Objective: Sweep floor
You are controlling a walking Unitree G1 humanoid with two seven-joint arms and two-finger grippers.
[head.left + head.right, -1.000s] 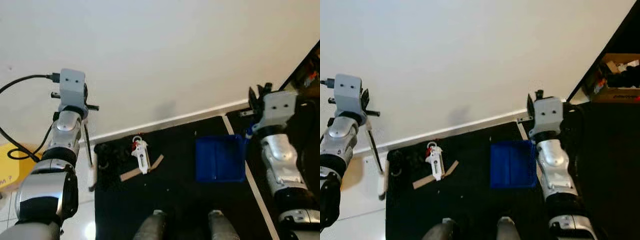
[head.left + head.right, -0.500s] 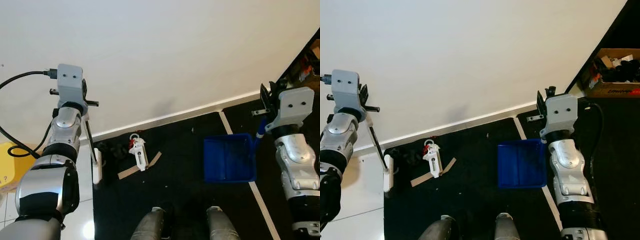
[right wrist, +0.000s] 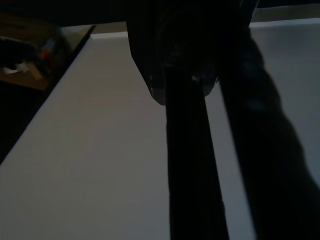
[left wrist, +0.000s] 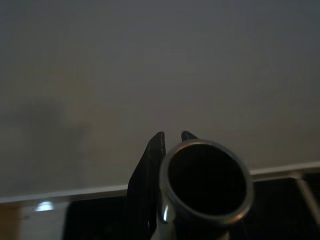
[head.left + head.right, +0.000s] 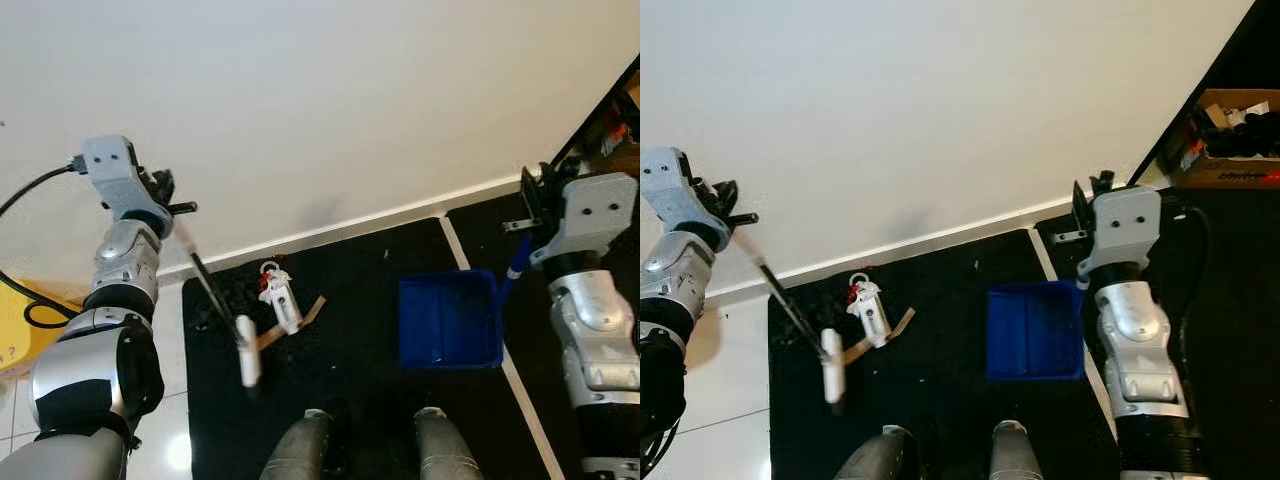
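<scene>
My left gripper is raised by the wall, shut on the thin black handle of a brush. The handle slants down to the white brush head, which rests on the black mat just left of the litter. The litter is a white and red plastic piece, a cardboard strip and some dark bits. My right gripper is shut on the blue handle of a blue dustpan standing on the mat to the right. The left wrist view looks down the handle's round end.
A white wall and baseboard run behind the mat. My two feet stand at the near edge. White tile floor and a yellow object lie on the left. A cardboard box with clutter sits at the far right.
The brush head has swung right, from the tile at the mat's left edge onto the mat beside the litter. The dustpan and right arm have hardly moved.
</scene>
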